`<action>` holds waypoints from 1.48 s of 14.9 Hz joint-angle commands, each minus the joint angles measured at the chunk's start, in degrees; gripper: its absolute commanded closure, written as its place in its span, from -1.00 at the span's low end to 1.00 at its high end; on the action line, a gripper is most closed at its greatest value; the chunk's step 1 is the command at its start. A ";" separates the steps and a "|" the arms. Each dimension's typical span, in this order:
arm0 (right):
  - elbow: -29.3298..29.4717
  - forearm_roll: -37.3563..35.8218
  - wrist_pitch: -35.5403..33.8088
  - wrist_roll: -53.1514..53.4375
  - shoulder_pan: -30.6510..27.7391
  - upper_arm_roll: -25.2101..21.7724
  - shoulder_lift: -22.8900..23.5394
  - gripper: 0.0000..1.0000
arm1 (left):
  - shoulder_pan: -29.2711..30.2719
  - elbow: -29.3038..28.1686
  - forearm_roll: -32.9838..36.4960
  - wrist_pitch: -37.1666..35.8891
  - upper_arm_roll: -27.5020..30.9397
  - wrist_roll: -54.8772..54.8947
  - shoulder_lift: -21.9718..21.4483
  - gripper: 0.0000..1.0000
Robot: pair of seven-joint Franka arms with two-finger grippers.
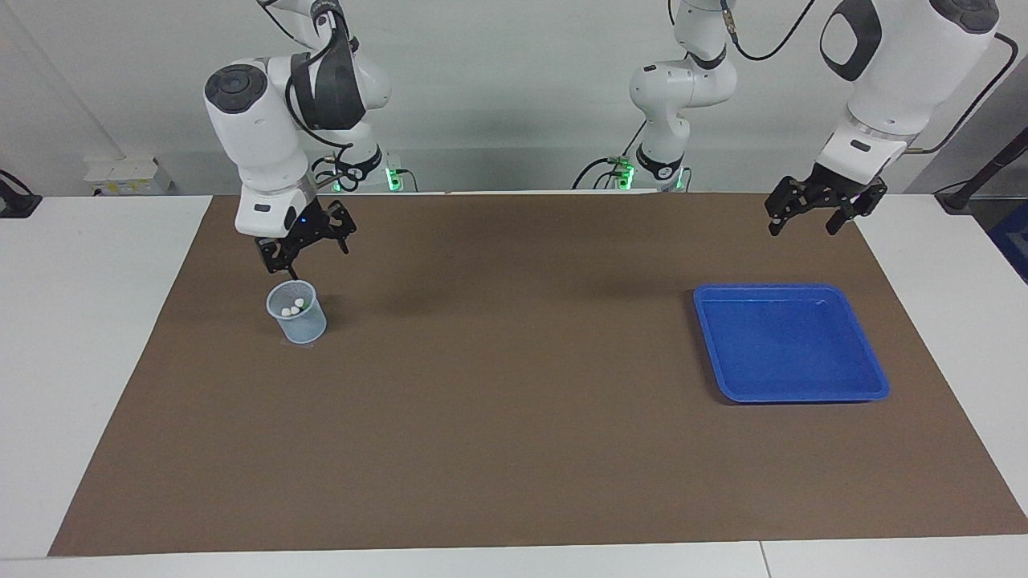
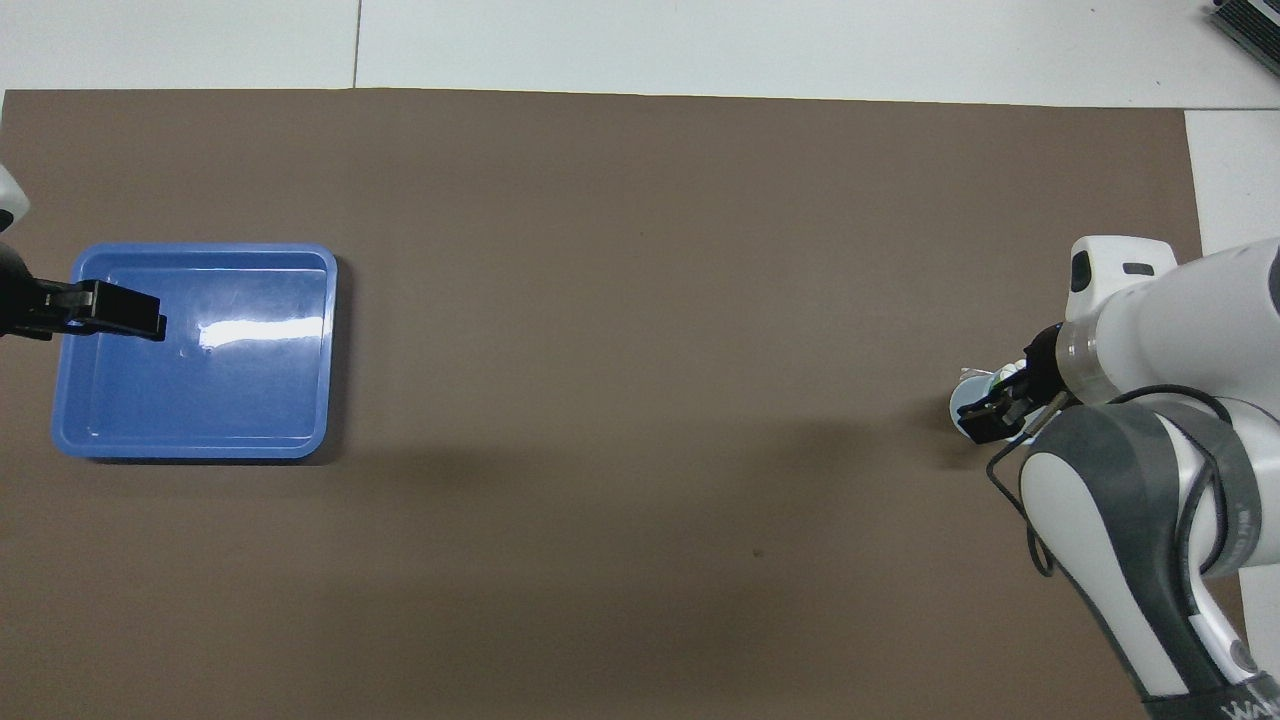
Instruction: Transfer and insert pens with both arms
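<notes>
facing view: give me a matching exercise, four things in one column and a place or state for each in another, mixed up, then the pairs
Things:
1. pens
2. blue tray
3. right gripper
4. left gripper

Places or states:
A. raised over the mat near the tray, jaws apart
B. empty, at the left arm's end of the table
C. standing in the clear cup, white caps up
D. up in the air above the cup, jaws apart, holding nothing

Pairs: 1-C, 2-B, 3-D, 4-A

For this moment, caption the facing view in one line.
Three pens stand in the cup; right gripper open above.
</notes>
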 commanded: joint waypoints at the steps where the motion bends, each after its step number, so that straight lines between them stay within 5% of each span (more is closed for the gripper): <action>1: 4.19 -0.12 -2.54 3.14 -0.63 0.18 1.67 -1.00 | -0.63 0.46 1.36 -1.60 0.45 -0.06 -1.60 -1.00; 7: 5.07 0.76 1.32 2.89 -0.20 0.27 1.49 -1.00 | -2.56 1.60 1.18 -3.71 0.37 -0.24 -1.60 -1.00; 12: 11.38 -0.73 -4.37 8.76 9.37 -6.40 4.82 -1.00 | -2.56 1.69 0.57 -3.45 0.54 -3.92 -1.42 -1.00; 22: 12.55 -0.92 -7.20 11.59 9.56 -9.57 4.75 -1.00 | -2.13 1.60 0.66 -3.72 2.39 -3.66 -1.42 -1.00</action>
